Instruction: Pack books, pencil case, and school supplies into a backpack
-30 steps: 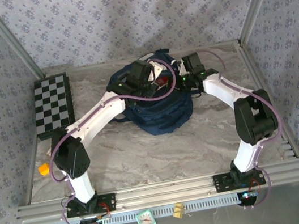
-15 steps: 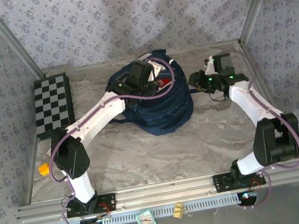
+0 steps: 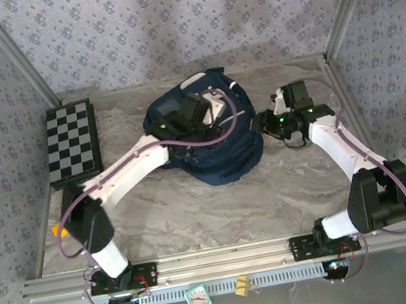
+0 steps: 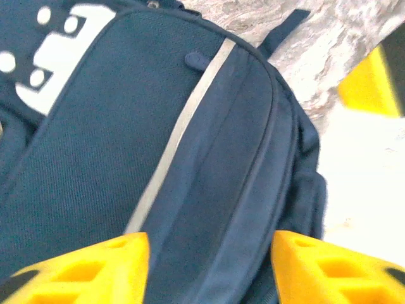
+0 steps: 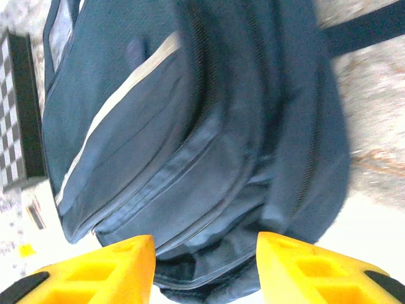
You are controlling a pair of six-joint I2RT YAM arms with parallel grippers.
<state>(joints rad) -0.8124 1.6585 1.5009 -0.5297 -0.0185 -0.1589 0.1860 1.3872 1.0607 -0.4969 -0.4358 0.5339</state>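
**Item: backpack** [image 3: 219, 153]. Navy, slumped at the far middle of the table [image 3: 197, 207], its white stripe [image 4: 183, 126] facing up.

**Change noted.** A second ago both my end effectors were pinched shut at the backpack's mouth, with something red showing in the opening. Both have since let go. My right arm has swung away to the backpack's right side, and navy fabric now covers the spot where the red showed.

**Reading.** I judge that the last article was dropped inside, and that the books and pencil case are probably in there too. What looks like a small orange block [image 3: 58, 230] lies well to the left of the backpack, by my left elbow. If it is one of the supplies, the packing is not quite finished.

**Left end effector** [image 4: 209, 244]. It hovers over the backpack's upper face, jaws moderately apart. Nothing is held; I see plain fabric through the gap. The arm is stretched long, its forearm running diagonally in from the backpack's near left.

**Right end effector** [image 5: 205, 244]. It sits just beside the backpack's right flank, apart from it and pointing at it, jaws moderately apart and empty. The forearm slants back and the elbow is folded low, near right of the backpack.

**Chequered board** [image 3: 71, 141]. It lies left of the backpack and is not part of the load.
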